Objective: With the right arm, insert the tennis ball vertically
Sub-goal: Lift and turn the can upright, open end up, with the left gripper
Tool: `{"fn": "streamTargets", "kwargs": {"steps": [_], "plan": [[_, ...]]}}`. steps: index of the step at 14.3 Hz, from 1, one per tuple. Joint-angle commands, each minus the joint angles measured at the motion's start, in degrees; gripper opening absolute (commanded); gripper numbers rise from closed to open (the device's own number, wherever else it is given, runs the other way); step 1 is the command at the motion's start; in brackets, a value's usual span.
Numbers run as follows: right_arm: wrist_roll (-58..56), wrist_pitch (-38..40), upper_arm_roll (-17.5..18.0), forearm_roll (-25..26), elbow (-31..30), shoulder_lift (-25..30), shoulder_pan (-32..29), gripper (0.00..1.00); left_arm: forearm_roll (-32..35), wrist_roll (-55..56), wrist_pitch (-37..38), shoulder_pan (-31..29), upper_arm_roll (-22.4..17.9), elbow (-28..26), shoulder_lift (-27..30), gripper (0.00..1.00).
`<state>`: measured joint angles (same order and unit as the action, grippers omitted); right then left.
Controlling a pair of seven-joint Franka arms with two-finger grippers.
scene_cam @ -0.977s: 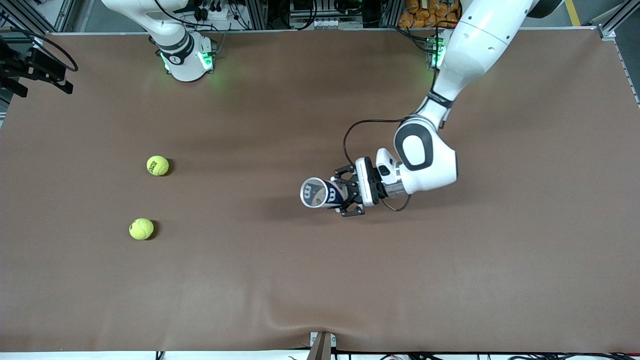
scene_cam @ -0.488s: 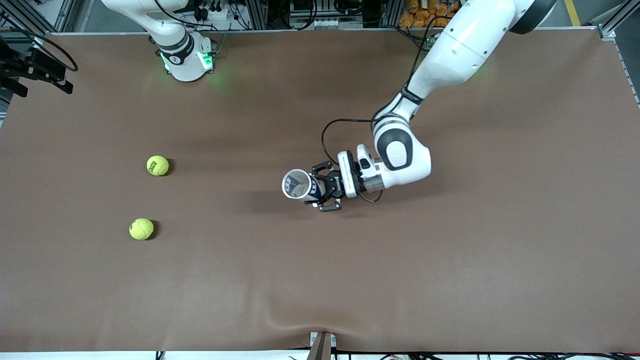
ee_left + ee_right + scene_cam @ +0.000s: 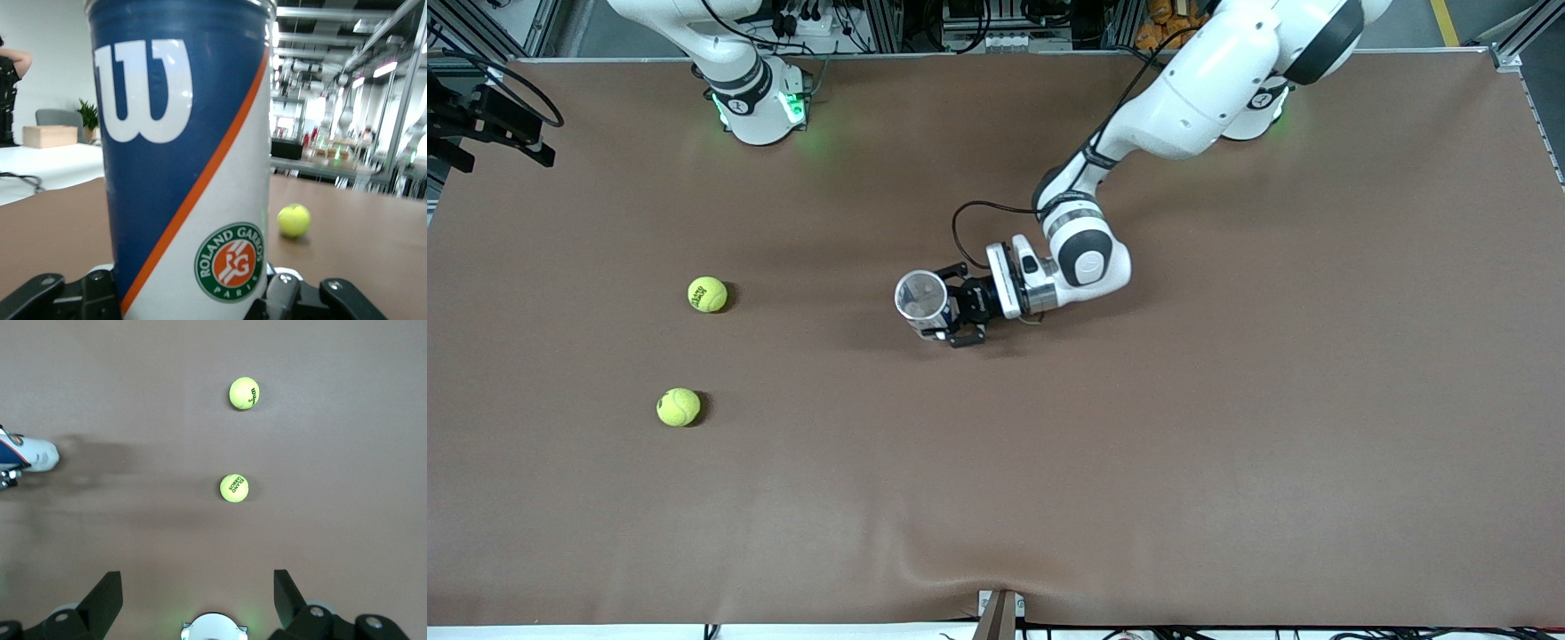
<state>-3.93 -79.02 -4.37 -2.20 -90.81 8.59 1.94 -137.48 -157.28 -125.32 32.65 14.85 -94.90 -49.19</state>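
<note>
The left claw point(image 3: 947, 316) clamps the upright blue-white cylindrical can point(image 3: 919, 300); two fuzzy yellow tennis balls point(image 3: 707, 294) point(image 3: 679, 407) lie at its nine o'clock, under the wide-open right claw point(image 3: 197, 597).

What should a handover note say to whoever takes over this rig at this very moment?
Left gripper: shut on the tennis ball can, held upright with its open mouth up, near the table's middle.
Right gripper: open, empty, high over the table near its base; that arm waits.
Two tennis balls lie toward the right arm's end: one farther from the front camera, the other nearer.
Done: can gripped and stood upright.
Left: right arm picks a ball and drops it into the can from above.
</note>
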Motion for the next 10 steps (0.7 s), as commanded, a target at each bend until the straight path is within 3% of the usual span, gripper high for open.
{"fn": "streamTargets", "kwargs": {"steps": [1, 4, 10], "plan": [[-0.73, -0.17, 0.32, -1.13, -1.13, 1.34, -1.24, 1.00, -3.93, -9.17, 3.41, 1.01, 0.00, 1.04, -1.70, 0.62], [-0.73, -0.17, -0.03, -1.13, -1.13, 1.34, -1.59, 1.00, -6.03, -11.29, 3.41, 4.07, -0.17, 0.86, -3.54, 0.62], [-0.99, -0.78, -0.38, -1.13, -1.74, -0.06, -2.29, 1.00, -6.83, -21.30, 1.48, 4.53, -0.87, 0.25, -3.81, 0.59]]}}
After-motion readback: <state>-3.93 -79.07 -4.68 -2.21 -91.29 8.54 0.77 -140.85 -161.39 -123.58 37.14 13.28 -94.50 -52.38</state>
